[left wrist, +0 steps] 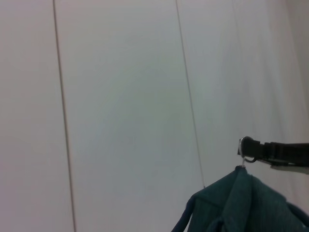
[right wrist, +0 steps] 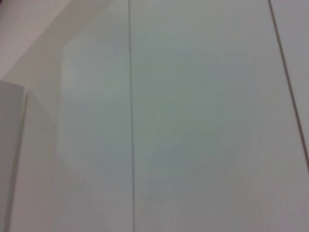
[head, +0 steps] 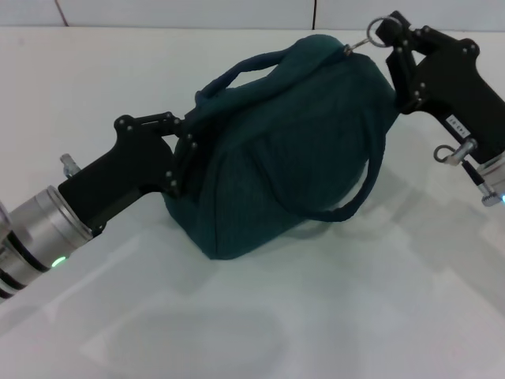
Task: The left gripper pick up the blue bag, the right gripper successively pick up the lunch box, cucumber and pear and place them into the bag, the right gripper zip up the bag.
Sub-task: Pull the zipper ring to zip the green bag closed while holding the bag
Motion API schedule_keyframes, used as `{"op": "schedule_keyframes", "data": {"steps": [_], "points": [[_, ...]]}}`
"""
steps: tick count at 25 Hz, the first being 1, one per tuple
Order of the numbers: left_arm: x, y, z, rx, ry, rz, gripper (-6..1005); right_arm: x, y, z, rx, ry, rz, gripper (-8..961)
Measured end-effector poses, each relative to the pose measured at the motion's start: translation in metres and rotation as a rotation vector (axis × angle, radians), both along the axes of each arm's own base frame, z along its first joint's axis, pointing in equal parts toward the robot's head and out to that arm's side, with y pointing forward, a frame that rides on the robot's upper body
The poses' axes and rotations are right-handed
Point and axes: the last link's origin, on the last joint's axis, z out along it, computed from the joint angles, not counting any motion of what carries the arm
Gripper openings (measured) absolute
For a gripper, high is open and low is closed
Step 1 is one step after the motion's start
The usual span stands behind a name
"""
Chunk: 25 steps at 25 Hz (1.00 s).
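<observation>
The blue bag [head: 292, 174] stands bulging on the white table, its top closed along the zipper. My left gripper [head: 189, 148] is shut on the bag's left end, near one loop handle [head: 245, 71]. My right gripper [head: 385, 35] is at the bag's upper right end, shut on the silver ring pull [head: 371, 35]. The other handle [head: 364, 189] hangs down the bag's front. The left wrist view shows the bag's top [left wrist: 241, 208], with the right gripper [left wrist: 246, 147] on the ring pull [left wrist: 249, 158]. The lunch box, cucumber and pear are out of view.
The white table [head: 355, 300] spreads in front of the bag, with a white panelled wall [head: 181, 12] behind. The right wrist view shows only white panels [right wrist: 193, 121].
</observation>
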Motion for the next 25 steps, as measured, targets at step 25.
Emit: {"op": "schedule_keyframes", "data": {"steps": [25], "points": [[0.0,0.013,0.005,0.028,0.038,0.007,50,0.039,0.001,0.014,-0.071,0.058,-0.149,123]]}}
